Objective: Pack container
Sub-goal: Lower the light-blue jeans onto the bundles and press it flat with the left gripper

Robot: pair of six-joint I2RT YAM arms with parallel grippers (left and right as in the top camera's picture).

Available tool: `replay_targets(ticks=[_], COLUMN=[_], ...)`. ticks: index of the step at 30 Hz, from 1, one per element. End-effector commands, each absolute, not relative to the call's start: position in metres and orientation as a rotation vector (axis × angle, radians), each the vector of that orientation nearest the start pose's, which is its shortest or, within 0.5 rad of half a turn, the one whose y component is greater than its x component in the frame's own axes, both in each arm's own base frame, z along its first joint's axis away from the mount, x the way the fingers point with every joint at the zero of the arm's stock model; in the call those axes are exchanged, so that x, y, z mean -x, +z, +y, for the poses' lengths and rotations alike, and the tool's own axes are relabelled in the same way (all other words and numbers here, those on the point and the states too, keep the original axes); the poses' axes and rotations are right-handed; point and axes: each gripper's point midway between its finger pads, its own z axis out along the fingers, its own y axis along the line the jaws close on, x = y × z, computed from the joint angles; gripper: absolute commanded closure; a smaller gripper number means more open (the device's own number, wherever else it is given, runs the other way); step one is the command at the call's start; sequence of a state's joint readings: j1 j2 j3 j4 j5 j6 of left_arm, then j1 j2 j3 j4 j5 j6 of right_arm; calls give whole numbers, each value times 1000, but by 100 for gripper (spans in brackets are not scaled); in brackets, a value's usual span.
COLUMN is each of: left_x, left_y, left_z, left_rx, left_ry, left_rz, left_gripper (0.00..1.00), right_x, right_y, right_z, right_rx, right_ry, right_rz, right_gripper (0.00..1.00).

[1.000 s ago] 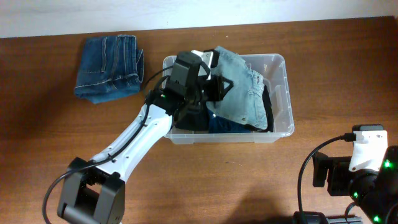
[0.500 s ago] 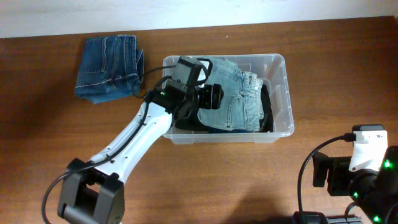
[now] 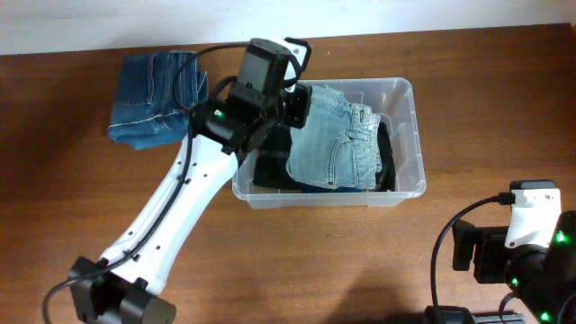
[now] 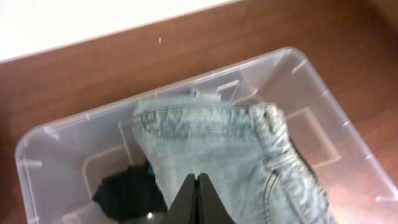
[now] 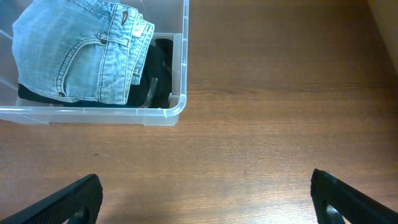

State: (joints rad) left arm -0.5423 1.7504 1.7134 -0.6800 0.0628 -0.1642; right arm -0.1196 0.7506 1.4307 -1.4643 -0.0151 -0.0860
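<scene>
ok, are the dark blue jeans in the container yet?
No, the dark jeans lie folded outside the container, clear of its rim.

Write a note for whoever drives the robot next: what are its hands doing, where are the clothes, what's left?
Left gripper: shut, empty, above the container.
Right gripper: open, empty, over the table, off to the container's side.
Done: light blue jeans lie in the container on a black garment.
Left: dark blue jeans sit folded on the table beside the container, probably next to pack.
</scene>
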Motion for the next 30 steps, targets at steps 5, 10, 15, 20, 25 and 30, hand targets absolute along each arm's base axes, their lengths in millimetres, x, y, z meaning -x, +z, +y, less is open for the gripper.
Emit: replay_targets(ticks=[5, 10, 15, 20, 25, 30], left_x=[-411, -397, -385, -397, -417, -411], left_y=[169, 106, 69, 96, 176, 198], left_z=[-289, -300, -303, -308, -325, -342], left_rx=[-590, -656, -698, -682, -653, -659], left_ry=[-441, -403, -367, -371, -440, -490], left_rz=[2511, 2659, 2754, 2681, 2488, 2438], left_gripper=[99, 99, 99, 99, 99, 99], right_x=[-152, -152, -152, -152, -152, -152], right_y=[325, 325, 325, 325, 325, 325], right_z=[-16, -16, -16, -16, -16, -16], right_rx=[-30, -30, -30, -30, -30, -30], right_ry=[-94, -94, -94, -94, -94, -94], right_rz=[2337, 2337, 2337, 2337, 2337, 2337], right_gripper=[2, 2, 2, 2, 2, 2])
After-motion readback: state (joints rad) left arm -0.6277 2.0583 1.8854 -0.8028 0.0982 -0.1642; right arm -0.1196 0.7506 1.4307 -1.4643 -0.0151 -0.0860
